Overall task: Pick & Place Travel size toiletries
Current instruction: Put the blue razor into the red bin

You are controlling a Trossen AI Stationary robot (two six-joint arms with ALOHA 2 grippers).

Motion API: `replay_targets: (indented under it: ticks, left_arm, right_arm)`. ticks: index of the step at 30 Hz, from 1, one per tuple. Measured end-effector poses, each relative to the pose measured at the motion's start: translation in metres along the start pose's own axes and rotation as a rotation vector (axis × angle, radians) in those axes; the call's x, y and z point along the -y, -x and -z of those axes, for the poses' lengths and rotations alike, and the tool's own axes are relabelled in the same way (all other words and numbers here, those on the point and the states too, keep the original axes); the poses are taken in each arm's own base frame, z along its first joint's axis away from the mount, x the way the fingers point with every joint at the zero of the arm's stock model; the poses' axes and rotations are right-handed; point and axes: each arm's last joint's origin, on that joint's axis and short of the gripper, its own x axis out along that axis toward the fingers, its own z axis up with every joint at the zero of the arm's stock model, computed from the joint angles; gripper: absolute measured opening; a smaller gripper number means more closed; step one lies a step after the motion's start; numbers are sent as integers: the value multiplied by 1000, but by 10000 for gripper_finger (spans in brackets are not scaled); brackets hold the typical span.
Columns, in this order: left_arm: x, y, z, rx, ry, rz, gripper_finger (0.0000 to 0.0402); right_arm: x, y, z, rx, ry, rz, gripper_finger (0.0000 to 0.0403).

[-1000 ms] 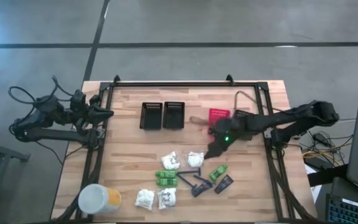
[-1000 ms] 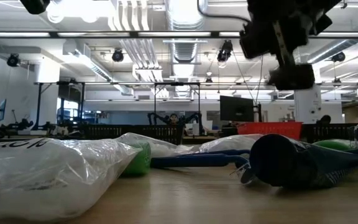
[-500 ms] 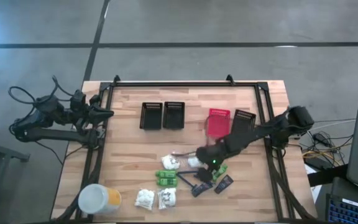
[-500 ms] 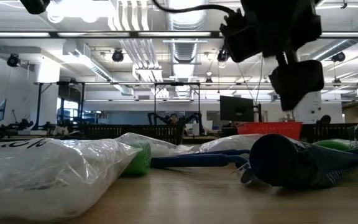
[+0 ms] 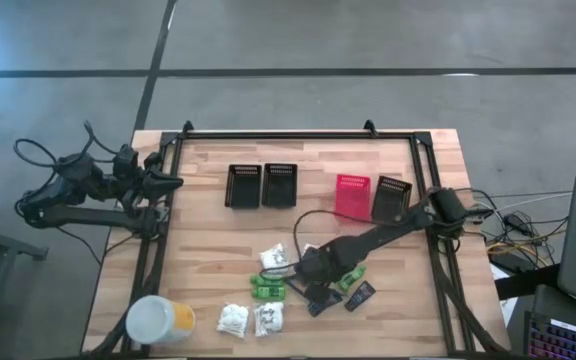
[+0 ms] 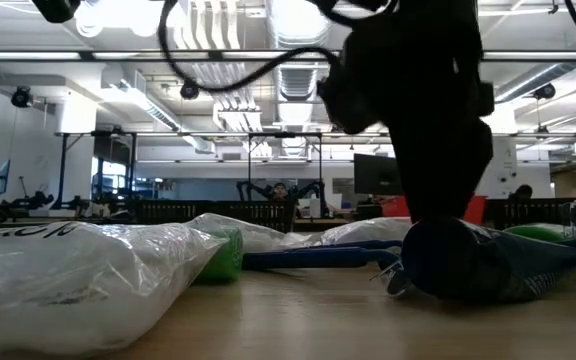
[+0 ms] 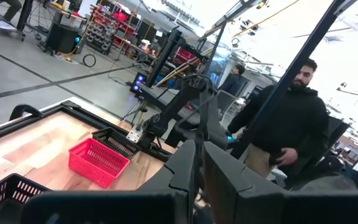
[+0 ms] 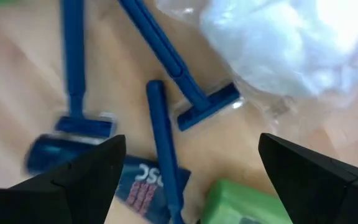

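Note:
The travel size toiletries lie in a cluster near the table's front middle: white crinkly packets (image 5: 273, 258) (image 8: 303, 43), green packs (image 5: 266, 288) (image 8: 241, 202), blue razors (image 8: 166, 143) (image 5: 303, 291) and two dark blue tubes. My right gripper (image 5: 310, 268) (image 8: 188, 149) hangs over the cluster pointing down, open wide, a finger on either side of the razors, holding nothing. At the table's left edge my left gripper (image 5: 173, 182) (image 7: 197, 168) waits level and shut.
Two black baskets (image 5: 261, 185) stand at the back middle, and a red basket (image 5: 352, 197) with another black one (image 5: 392, 197) at the back right. A white-and-yellow tub (image 5: 158, 320) sits at the front left. A person (image 7: 284, 124) stands beyond the table.
My right gripper has swung from beside the red basket toward the table's near left, sunk over the toiletries cluster and tipped from slanting to pointing down. It has stayed open. One white packet is now hidden under it.

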Motion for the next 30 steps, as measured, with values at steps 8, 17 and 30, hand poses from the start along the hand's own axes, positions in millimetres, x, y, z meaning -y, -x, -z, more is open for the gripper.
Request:
replay_targets:
  ticks: [8, 17, 30]
  left_arm:
    - [0, 0, 0, 0, 0, 0, 35]
    - [0, 0, 0, 0, 0, 0, 35]
    - [0, 0, 0, 0, 0, 0, 35]
  right_arm:
    - [-10, -14, 12, -30, 21, 120, 352]
    - [-4, -22, 16, -15, 7, 162, 257]
    - [-2, -24, 17, -24, 65, 164, 123]
